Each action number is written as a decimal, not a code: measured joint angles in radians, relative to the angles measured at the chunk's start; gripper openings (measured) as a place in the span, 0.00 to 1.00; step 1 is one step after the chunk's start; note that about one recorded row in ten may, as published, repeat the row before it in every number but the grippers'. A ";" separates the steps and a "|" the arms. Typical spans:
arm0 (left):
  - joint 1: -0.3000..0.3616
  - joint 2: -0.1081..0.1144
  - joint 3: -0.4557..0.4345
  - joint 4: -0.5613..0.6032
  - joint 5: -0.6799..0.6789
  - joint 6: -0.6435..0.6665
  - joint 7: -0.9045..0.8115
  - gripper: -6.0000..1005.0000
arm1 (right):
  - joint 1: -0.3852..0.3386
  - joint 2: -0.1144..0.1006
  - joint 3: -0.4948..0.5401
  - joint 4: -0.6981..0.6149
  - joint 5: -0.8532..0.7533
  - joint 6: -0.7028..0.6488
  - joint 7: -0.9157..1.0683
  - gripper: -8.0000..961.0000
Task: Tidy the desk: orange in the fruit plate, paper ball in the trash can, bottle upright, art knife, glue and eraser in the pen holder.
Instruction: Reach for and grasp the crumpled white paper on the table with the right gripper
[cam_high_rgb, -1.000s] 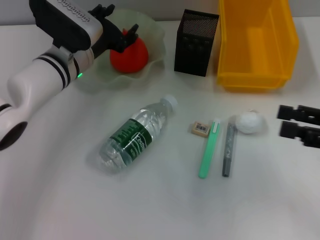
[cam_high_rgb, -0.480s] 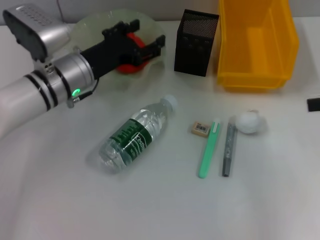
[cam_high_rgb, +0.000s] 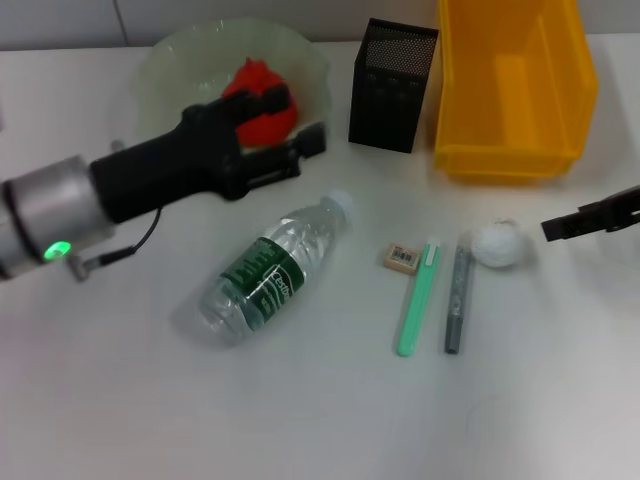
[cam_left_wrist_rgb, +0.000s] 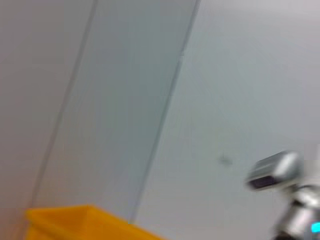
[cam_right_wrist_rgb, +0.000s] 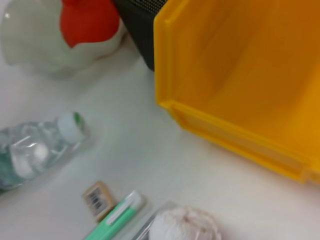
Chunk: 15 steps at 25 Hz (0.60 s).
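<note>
The orange (cam_high_rgb: 262, 108) (cam_right_wrist_rgb: 87, 20) rests in the pale-green fruit plate (cam_high_rgb: 160, 70) (cam_right_wrist_rgb: 30, 37). My left gripper (cam_high_rgb: 290, 125) hovers open and empty just in front of the plate. On the desk (cam_high_rgb: 300, 400) the bottle (cam_high_rgb: 270, 270) (cam_right_wrist_rgb: 30, 150) lies on its side. To its right are the eraser (cam_high_rgb: 400, 258) (cam_right_wrist_rgb: 98, 199), a green stick (cam_high_rgb: 418, 298) (cam_right_wrist_rgb: 117, 220), a grey stick (cam_high_rgb: 457, 300) and the paper ball (cam_high_rgb: 498, 245) (cam_right_wrist_rgb: 185, 225). I cannot tell which stick is the art knife and which the glue. My right gripper (cam_high_rgb: 590, 215) is just right of the paper ball.
At the back stand the black mesh pen holder (cam_high_rgb: 393, 85) (cam_right_wrist_rgb: 137, 25) and, right of it, the yellow trash can (cam_high_rgb: 515, 85) (cam_right_wrist_rgb: 240, 75). The left wrist view shows only a wall, the trash can's rim (cam_left_wrist_rgb: 75, 217) and part of my right arm.
My left gripper has drawn back from over the plate toward the bottle, leaving the orange in the plate. My right gripper nearly left view, then came back in beside the paper ball.
</note>
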<state>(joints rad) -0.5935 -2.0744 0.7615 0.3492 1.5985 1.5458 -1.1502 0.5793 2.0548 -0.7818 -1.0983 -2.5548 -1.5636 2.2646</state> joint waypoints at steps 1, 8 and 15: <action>0.031 0.004 0.001 0.014 -0.001 0.075 -0.006 0.81 | 0.003 0.003 -0.016 0.015 0.000 0.027 0.000 0.75; 0.147 0.008 0.037 0.048 0.011 0.207 0.002 0.81 | 0.049 0.025 -0.039 0.098 0.005 0.087 -0.023 0.75; 0.199 0.007 0.044 0.043 0.011 0.204 0.023 0.81 | 0.081 0.025 -0.050 0.195 0.006 0.142 -0.047 0.75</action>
<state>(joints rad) -0.3946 -2.0671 0.8054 0.3919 1.6094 1.7497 -1.1269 0.6602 2.0796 -0.8316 -0.9033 -2.5488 -1.4214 2.2174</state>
